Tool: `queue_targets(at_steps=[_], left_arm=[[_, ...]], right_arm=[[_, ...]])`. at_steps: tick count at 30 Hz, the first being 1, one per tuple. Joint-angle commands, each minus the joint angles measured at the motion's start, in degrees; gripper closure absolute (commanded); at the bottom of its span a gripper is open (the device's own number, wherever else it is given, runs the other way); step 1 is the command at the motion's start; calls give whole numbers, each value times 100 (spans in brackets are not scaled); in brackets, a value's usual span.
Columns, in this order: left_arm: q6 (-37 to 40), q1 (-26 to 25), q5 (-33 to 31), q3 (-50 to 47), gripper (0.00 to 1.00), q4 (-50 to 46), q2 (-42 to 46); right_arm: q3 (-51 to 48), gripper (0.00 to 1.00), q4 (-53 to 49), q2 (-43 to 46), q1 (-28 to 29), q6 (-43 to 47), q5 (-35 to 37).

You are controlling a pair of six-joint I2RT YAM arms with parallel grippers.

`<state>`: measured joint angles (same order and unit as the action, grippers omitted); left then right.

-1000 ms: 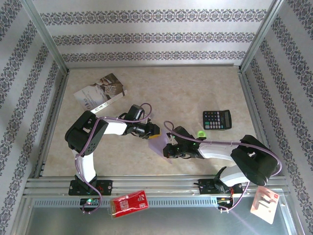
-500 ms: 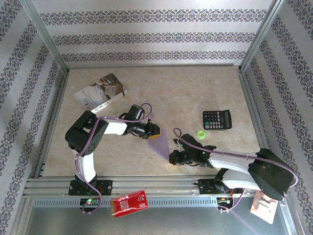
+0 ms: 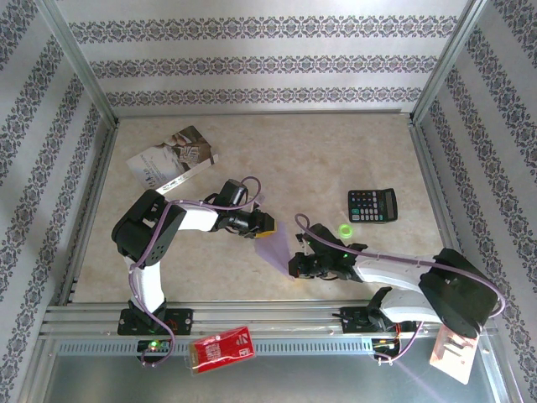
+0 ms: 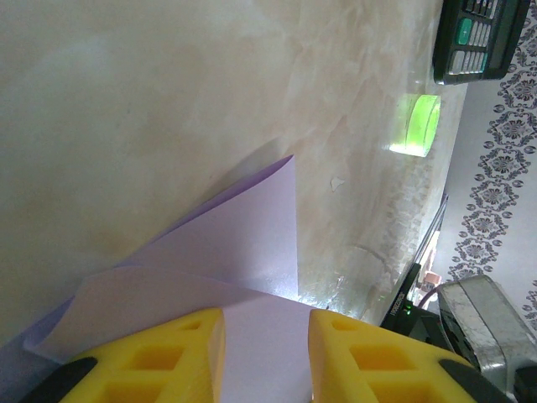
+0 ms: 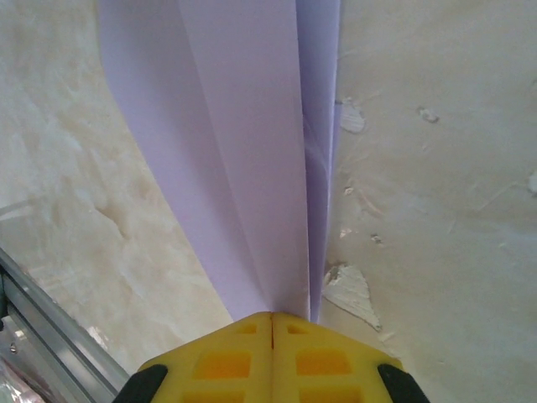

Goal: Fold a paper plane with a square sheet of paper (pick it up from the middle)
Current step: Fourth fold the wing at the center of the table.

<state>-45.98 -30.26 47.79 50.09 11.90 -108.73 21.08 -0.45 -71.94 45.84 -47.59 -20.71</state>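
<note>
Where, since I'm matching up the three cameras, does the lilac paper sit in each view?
Top external: lilac paper just below centre, between left gripper and right gripper.
Left wrist: lower centre, running between the left gripper's yellow fingers.
Right wrist: upper centre, narrowing down to the right gripper's shut yellow fingers.
Shared landmark: green ring, right of the paper in top external, upper right in left wrist.

From my feed: left arm [image 3: 149, 281] and right arm [image 3: 390, 270] are the same build, with white link shells, black joint housings and black base mounts. A lilac-purple cable [image 3: 394, 261] runs looped along each. Left gripper [image 4: 267, 319] has bright yellow plastic fingers [image 4: 151, 361] with rectangular moulded pockets, black behind. Right gripper [image 5: 272, 323]: same yellow, same pockets. Small green LED [image 4: 409, 308] lit on right arm's black housing. Screws too small to make out.
</note>
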Motion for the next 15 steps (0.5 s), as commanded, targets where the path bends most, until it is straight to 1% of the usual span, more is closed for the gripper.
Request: queue_targets(at_steps=[1, 8, 15], left_arm=[[259, 53, -745, -135, 68, -652, -456], [244, 54, -718, -56, 68, -693, -431], [173, 48, -613, 301, 67, -881, -245]], right_arm=[[106, 100, 10, -115, -91, 161, -51], [-104, 100, 54, -285, -128, 177, -61], [-587, 100, -21, -87, -66, -71, 64]])
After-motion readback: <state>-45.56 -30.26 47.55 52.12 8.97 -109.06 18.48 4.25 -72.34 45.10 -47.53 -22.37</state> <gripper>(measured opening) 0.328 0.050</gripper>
